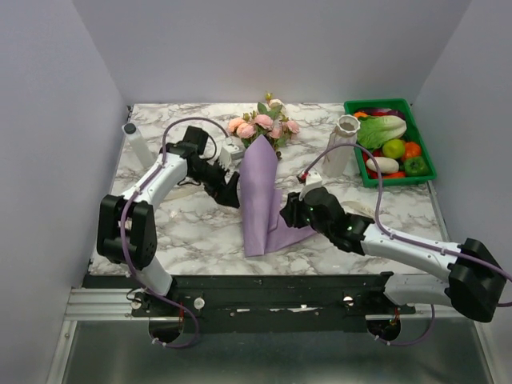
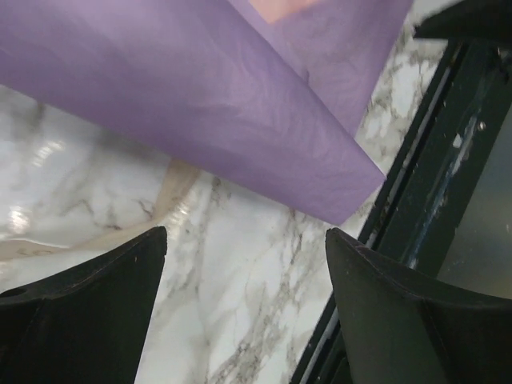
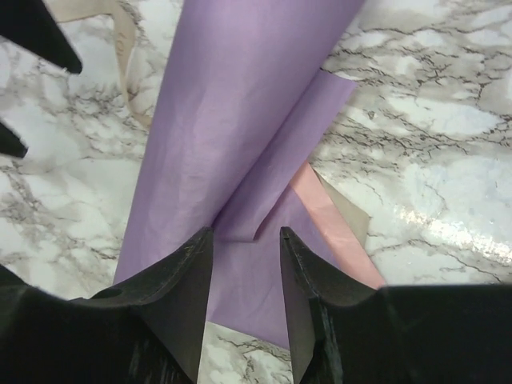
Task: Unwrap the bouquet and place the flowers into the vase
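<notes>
Bouquet (image 1: 258, 180) lies mid-table, a smooth matte lilac paper cone with its pink and cream flowers (image 1: 262, 124) toward twelve o'clock. The wavy-rimmed marbled vase (image 1: 342, 146) stands apart at two. Veined marble table (image 1: 184, 232) lies open at seven. The left gripper (image 2: 244, 240), at the cone's nine o'clock edge, gapes wide. The right gripper (image 3: 246, 236), at four, is half parted astride a paper fold.

It was a robotics lab test cell: plain pale walls (image 1: 48, 120) boxed in a marble-patterned desk (image 1: 200, 232), with two robot arms (image 1: 152, 188) bolted to a black rail (image 1: 264, 290).
</notes>
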Controlling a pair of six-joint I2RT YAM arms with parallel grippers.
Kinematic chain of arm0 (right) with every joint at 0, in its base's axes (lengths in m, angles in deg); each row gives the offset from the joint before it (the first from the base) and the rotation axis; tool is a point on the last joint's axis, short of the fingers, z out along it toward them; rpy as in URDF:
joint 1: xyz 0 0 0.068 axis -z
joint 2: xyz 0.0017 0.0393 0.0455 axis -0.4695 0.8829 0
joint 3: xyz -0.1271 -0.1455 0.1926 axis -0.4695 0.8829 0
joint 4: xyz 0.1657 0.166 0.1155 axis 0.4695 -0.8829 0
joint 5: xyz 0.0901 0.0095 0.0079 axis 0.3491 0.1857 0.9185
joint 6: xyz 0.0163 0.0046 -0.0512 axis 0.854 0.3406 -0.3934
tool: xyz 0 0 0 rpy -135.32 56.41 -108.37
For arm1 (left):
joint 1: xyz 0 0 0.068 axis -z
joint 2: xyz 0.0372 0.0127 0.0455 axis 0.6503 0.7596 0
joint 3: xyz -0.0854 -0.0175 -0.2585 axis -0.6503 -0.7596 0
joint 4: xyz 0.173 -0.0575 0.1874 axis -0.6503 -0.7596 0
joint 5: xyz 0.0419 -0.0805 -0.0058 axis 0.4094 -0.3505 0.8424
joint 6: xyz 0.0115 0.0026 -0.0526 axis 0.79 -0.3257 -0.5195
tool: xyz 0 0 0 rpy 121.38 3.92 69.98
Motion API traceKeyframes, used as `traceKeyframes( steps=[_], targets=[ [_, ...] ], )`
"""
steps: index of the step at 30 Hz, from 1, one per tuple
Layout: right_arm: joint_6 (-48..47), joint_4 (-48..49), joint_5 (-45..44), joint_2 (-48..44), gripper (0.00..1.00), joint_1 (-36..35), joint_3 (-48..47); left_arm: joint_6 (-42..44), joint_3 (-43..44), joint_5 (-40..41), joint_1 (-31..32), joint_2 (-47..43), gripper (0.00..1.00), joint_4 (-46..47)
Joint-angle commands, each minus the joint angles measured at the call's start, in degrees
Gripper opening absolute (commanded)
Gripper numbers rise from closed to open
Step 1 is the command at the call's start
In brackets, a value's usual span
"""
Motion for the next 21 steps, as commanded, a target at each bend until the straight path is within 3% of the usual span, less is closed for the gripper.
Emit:
traceKeyframes(
  steps=[1,5,11,16,21],
  targets=[
    [-2.18,0.35,-0.44,-4.38,0.46,-0.46,2.6,2.0,9.83,-4.3,-1.56,5.22,0.96,5.67],
    [-3.24,-0.53,0.09,-8.77,0.46,-0.46,3.04,7.2,20.97,-7.21,-2.26,13.75,0.99,5.22],
    [-3.85,-1.15,-0.79,-13.53,0.46,-0.54,3.04,9.75,46.37,-10.82,-2.97,34.15,0.99,-8.75],
    [-4.73,-2.54,-0.09,-13.97,0.46,-0.37,1.37,7.02,50.89,-10.21,-3.31,39.78,0.99,-5.42],
    [-5.52,-2.64,0.7,-13.44,0.46,-0.37,-0.91,10.7,55.2,-13.1,-3.93,42.51,0.93,-11.28]
  ],
)
